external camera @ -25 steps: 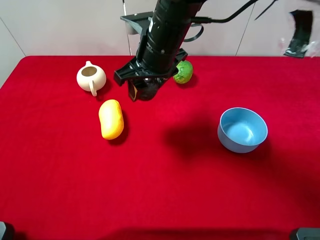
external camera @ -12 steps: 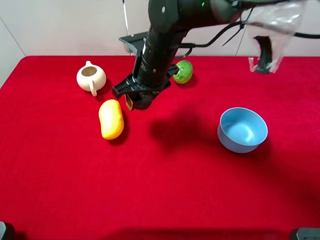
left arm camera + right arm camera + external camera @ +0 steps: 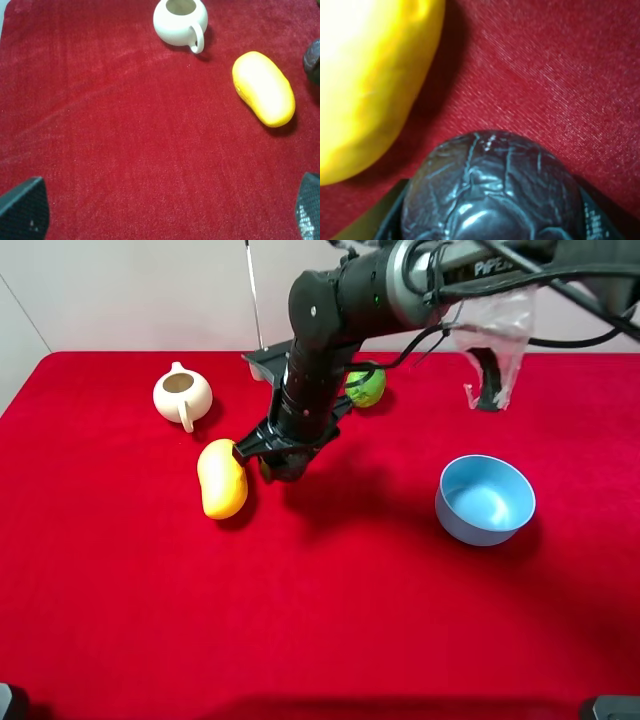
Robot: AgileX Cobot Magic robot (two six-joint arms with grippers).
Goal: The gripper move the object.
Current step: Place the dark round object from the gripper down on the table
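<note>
Fruit first: the object (image 3: 492, 192), dark and glossy, sits clamped between your right fingers (image 3: 283, 462), low over the red tabletop (image 3: 320, 620) and just beside the yellow mango (image 3: 222, 478). Your left fingers (image 3: 22, 210) are spread wide with nothing between them, looking down on the mango and white teapot (image 3: 179, 22).

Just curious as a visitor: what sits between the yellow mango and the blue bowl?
The right gripper holding the dark ball, then bare red cloth, as the exterior high view shows.
</note>
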